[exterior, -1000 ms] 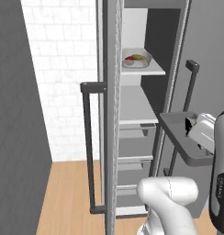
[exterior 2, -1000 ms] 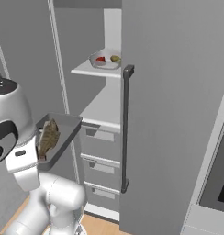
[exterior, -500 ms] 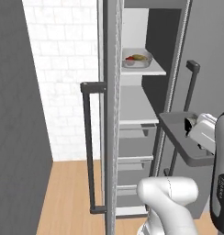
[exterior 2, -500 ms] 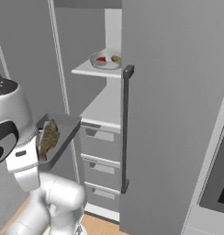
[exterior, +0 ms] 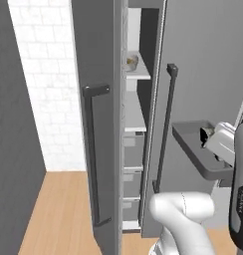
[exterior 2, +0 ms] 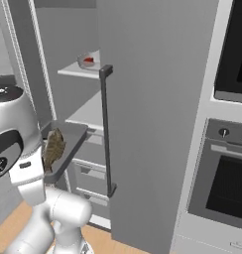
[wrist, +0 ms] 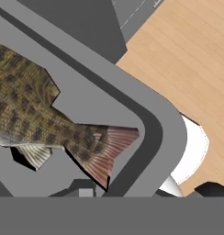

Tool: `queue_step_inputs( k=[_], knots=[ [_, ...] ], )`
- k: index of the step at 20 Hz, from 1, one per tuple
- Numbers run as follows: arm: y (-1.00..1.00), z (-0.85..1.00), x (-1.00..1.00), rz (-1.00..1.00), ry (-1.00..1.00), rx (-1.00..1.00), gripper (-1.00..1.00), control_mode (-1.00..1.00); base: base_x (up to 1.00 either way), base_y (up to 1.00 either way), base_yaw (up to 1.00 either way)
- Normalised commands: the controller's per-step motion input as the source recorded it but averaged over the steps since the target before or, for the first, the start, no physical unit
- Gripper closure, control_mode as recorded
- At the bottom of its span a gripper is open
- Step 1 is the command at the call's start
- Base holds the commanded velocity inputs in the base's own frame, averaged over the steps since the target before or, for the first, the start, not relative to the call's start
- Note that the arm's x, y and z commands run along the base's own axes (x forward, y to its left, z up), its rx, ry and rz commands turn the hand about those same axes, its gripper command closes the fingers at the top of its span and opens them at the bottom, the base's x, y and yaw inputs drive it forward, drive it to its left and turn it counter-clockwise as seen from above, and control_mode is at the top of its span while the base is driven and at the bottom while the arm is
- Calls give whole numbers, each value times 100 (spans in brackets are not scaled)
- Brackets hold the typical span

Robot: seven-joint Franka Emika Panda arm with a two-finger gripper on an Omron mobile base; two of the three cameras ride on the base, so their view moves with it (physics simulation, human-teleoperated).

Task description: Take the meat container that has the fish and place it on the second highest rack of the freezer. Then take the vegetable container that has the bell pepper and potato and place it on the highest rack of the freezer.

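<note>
**Fish tray in hand, not yet on a rack — neither placement done**

Grey rectangular meat tray (exterior 2: 68, 149) is up in the air at the end of the arm, in front of the tall dark-grey freezer (exterior 2: 157, 99), outside the cabinet. The brownish-olive fish with the reddish tail (wrist: 45, 128) lies inside it, tail toward the tray's rounded corner; it also shows in the right base view (exterior 2: 53, 148).

Pincer: fingertips are hidden under the tray. Jaws look nearly closed, and since the tray hangs clear of any support I judge they are clamped on its edge, near the tail corner.

Freezer state: doors with long vertical dark bar handles (exterior: 166, 124), the left one wide open and the right one shut, leaving an opening on the left. Through it, pale flat shelves are visible. The upper visible shelf (exterior 2: 76, 71) carries a wide shallow whitish bowl (exterior: 132, 62), with something red in it (exterior 2: 88, 60), likely the bell pepper. Potato not clear enough to confirm. The shelf below (exterior 2: 88, 111) looks bare.

Judgement:
- Step 1 is mid-carry; tray has to go through the opening onto the second highest rack.
- Step 2 is not started as a robot move. Can't tell whether the bowl's shelf is the highest rack; top of cabinet is cut off.
</note>
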Motion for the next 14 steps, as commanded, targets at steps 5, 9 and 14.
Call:
queue_step_inputs(
  k=[5,9,14],
  knots=[
    [0,0,0,0,0,0,100,100,-34,1,3],
    [0,0,0,0,0,0,100,100,24,-4,0],
    [0,0,0,0,0,0,100,100,0,-16,0]
  ],
)
